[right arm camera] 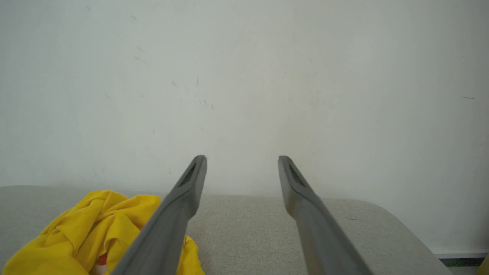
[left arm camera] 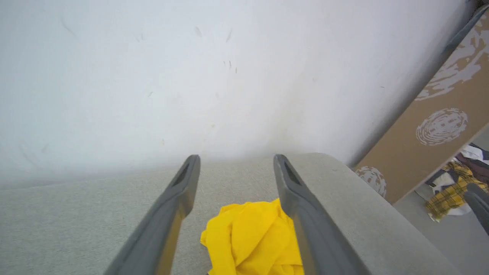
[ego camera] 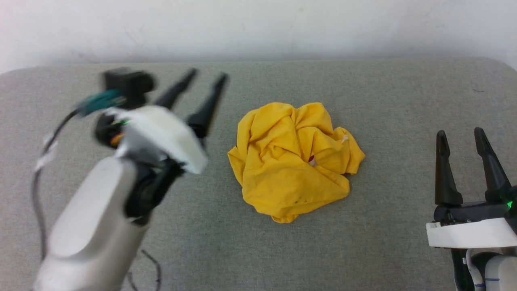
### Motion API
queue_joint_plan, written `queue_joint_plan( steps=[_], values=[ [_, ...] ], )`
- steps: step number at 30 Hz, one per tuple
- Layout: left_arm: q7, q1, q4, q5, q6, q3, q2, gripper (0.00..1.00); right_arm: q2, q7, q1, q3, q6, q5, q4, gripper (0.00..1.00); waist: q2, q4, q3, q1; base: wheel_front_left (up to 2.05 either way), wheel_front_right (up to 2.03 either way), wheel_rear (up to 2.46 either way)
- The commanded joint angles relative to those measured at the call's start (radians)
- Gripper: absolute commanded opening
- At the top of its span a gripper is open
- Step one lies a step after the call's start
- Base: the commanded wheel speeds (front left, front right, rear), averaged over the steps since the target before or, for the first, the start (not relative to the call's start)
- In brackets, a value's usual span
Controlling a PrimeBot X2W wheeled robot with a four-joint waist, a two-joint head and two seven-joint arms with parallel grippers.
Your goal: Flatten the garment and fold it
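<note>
Garment: bright yellow T-shirt [ego camera: 295, 161], crumpled in a ball near the middle of the grey padded bench [ego camera: 363, 250]. A red speck and a little white show in one fold.
Left end effector [ego camera: 207, 76]: raised above the bench just left of the T-shirt, fingers spread wide and empty. It is blurred in the head view. Its wrist view frames the bundle between the fingers, which suits a descent onto it.
Right end effector [ego camera: 459, 132]: raised at the bench's right, well apart from the T-shirt, fingers spread wide and empty. It is probably parked clear to leave the left arm room.
Stage: opening, with nothing flattened yet.
Next requirement: find a hem. Soft cotton bunches, so pinch one layer.
</note>
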Motion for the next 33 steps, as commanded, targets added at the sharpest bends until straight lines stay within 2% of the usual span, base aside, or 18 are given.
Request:
queue_joint_plan(
  steps=[1,3,9,12,14,19,25,29,33],
  values=[
    [-0.043,0.046,-0.026,0.015,0.014,0.024,0.018,1.00,0.000,0.003,0.002,0.001,-0.001,-0.003,-0.007,1.00,-0.0001,0.000,0.001,0.0001,0.00,0.00,0.00],
    [-0.127,0.106,-0.079,0.045,0.027,0.056,0.049,1.00,0.000,0.003,0.007,0.003,-0.001,0.000,-0.009,1.00,-0.0001,-0.001,0.003,0.0001,0.00,0.00,0.00],
    [-0.398,0.350,-0.181,0.110,0.094,0.147,0.064,1.00,0.000,0.002,0.029,0.003,-0.001,0.007,-0.001,1.00,-0.0001,-0.008,0.013,0.0001,0.00,0.00,0.00],
    [-0.454,0.469,-0.202,0.152,0.124,0.205,0.039,1.00,0.000,0.000,0.041,0.002,-0.001,0.013,0.005,1.00,-0.0001,-0.011,0.016,0.0001,0.00,0.00,0.00],
    [-0.460,0.538,-0.223,0.188,0.134,0.255,0.000,1.00,0.000,-0.001,0.050,0.001,-0.001,0.016,0.012,1.00,-0.0001,-0.011,0.017,0.0001,0.00,0.00,0.00],
    [-0.461,0.662,-0.266,0.320,0.092,0.355,-0.103,1.00,0.000,-0.003,0.067,-0.009,-0.001,0.018,0.026,1.00,-0.0001,0.005,0.013,0.0001,0.00,0.00,0.00],
    [-0.461,0.669,-0.270,0.395,0.011,0.420,-0.185,1.00,0.000,0.039,0.019,0.006,-0.001,0.026,0.021,1.00,-0.0001,0.032,0.012,0.0001,0.00,0.00,0.00],
    [-0.462,0.650,-0.262,0.420,-0.038,0.448,-0.227,1.00,0.000,0.139,-0.085,0.044,-0.001,0.003,0.005,1.00,-0.0001,0.044,0.030,0.0001,0.00,0.00,0.00],
    [-0.462,0.633,-0.242,0.433,-0.080,0.462,-0.259,1.00,0.000,0.304,-0.209,0.081,-0.001,-0.046,0.019,1.00,-0.0001,0.059,0.060,0.0001,0.00,0.00,0.00]
  ],
)
